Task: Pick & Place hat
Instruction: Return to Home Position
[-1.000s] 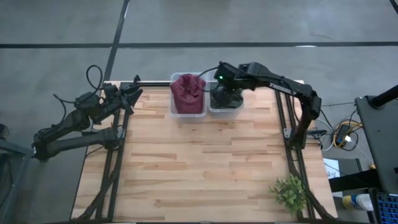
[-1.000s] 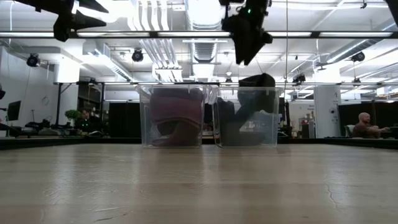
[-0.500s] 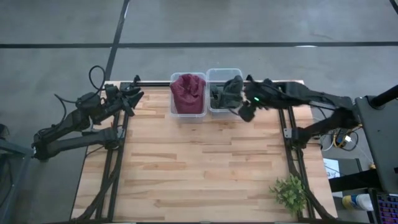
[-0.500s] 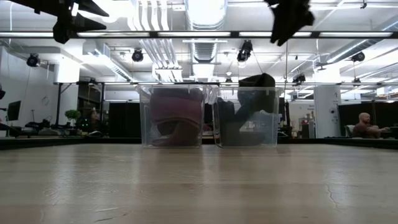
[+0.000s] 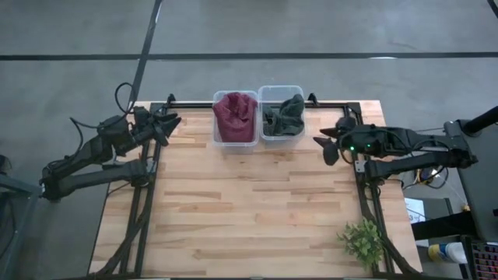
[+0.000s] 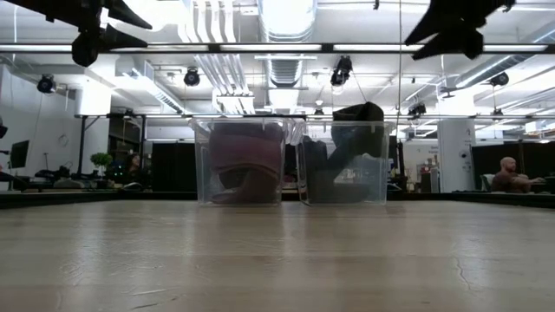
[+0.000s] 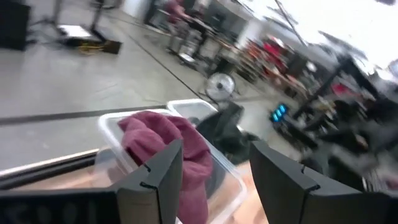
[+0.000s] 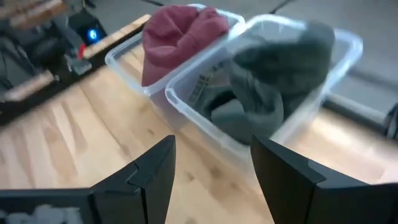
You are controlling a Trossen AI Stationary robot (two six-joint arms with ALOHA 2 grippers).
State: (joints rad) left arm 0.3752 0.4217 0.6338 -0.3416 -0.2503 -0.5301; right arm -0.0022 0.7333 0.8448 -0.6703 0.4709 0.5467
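Note:
A dark red knit hat fills the left clear bin at the table's far edge; it also shows in the right wrist view and left wrist view. A dark grey hat lies slumped in the right clear bin, one end over the rim; the right wrist view shows it too. My right gripper hovers open and empty over the table's right edge, right of the bins. My left gripper waits open above the table's far-left corner.
The two bins stand side by side at the middle of the far edge. A small green plant sits at the near-right corner. The wooden tabletop stretches bare between the bins and the near edge. A seated person shows in the room behind.
My right gripper has pulled back from above the right bin, swinging toward the table's right edge and a little toward the near side, empty. The grey hat stays in the right bin, the red hat in the left one.

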